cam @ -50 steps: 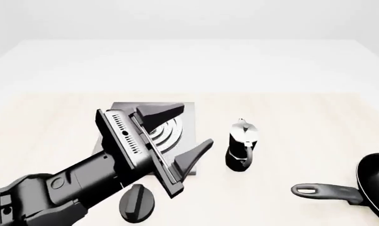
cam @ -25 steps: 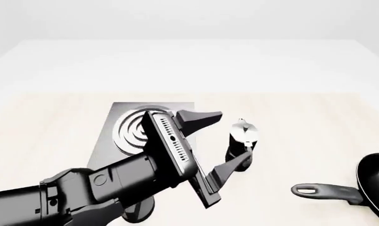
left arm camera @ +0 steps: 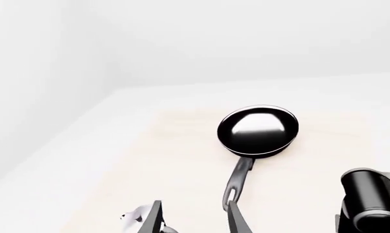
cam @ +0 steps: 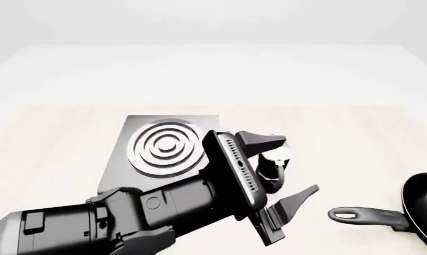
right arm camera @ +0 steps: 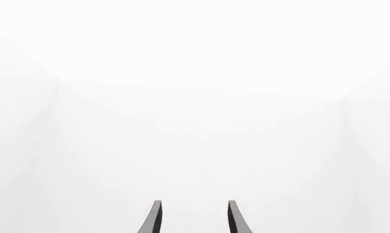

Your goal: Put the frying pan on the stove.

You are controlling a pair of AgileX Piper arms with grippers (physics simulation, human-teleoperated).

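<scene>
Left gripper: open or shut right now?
Open. In the front view the left gripper has its two fingers spread wide with nothing clamped between them, short of the frying pan handle.

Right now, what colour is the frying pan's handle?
Black; the frying pan's handle shows best in the left wrist view.

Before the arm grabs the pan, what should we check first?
1. Left gripper open: ok.
2. Pan flat on the table, nothing in it: ok.
3. Handle free to grab: ok, it points toward the gripper.
4. Coffee pot out of the way: not ok, it sits right by the fingers.
5. Stove top bare: ok.
6. Right gripper away from the pan: cannot tell, it shows only white.
</scene>
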